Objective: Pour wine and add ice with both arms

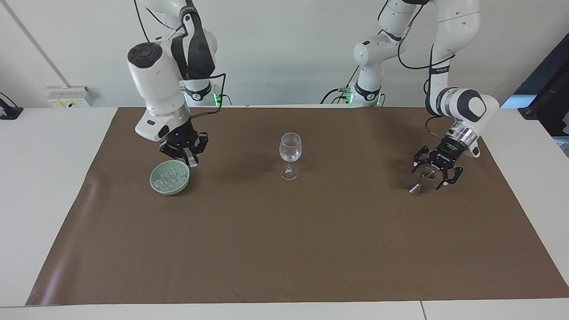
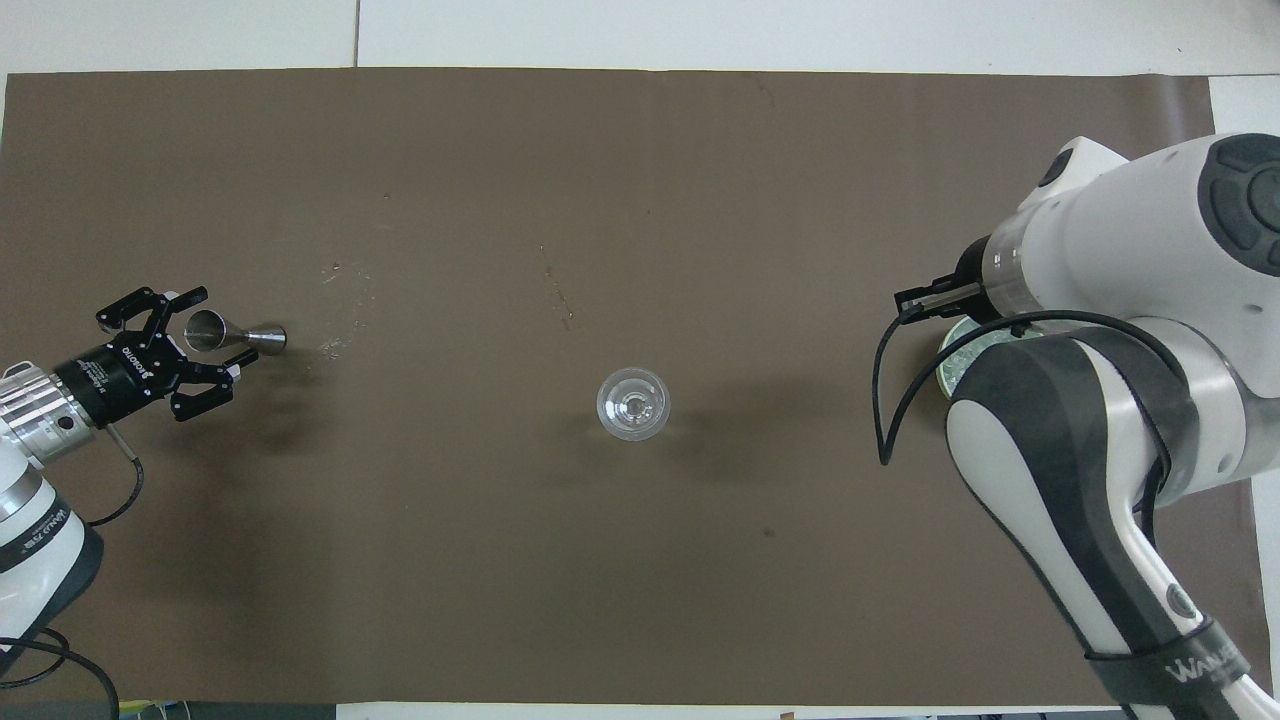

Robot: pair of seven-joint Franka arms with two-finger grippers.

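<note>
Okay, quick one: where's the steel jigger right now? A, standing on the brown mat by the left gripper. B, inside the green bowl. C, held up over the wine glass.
A: the jigger stands on the mat with the left gripper open around its top, apart from the wine glass and bowl.

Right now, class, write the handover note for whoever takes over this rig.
Left gripper: open at the jigger, which is on the mat toward the left arm's end.
Right gripper: shut on an ice cube, raised beside the bowl of ice.
Glass: mid-mat, no ice seen in it; wine not discernible.
Left to do: carry the cube to the glass.
</note>
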